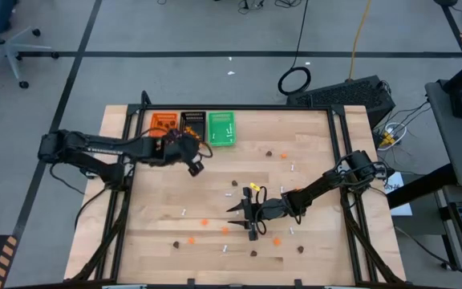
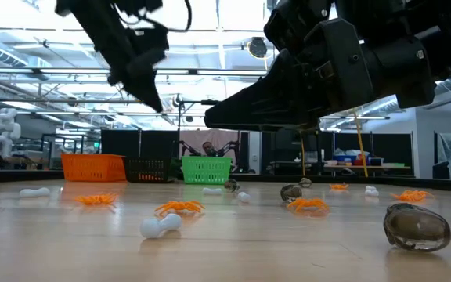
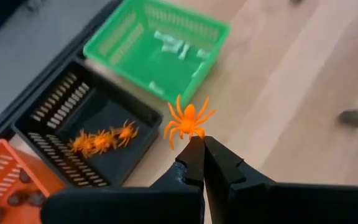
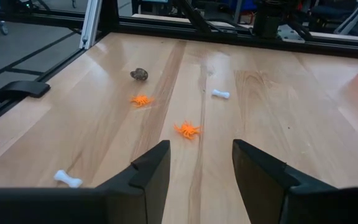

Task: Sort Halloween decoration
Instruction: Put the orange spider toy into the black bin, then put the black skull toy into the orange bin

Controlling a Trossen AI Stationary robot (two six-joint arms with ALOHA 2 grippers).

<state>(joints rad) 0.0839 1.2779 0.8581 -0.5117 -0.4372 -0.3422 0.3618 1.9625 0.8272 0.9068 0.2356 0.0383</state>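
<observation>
- The left gripper (image 3: pixel 199 144) hangs above the table beside the black tray (image 3: pixel 86 124), jaws pinching an orange spider (image 3: pixel 188 121) by a leg.
- More orange spiders (image 3: pixel 101 140) lie in that tray; white pieces, probably bones (image 3: pixel 173 46), lie in the green tray (image 3: pixel 160 43).
- The right gripper (image 4: pixel 194 168) sits low mid-table, jaws spread and holding nothing, with a loose spider (image 4: pixel 187 129) and bone (image 4: pixel 220 94) ahead.
</observation>
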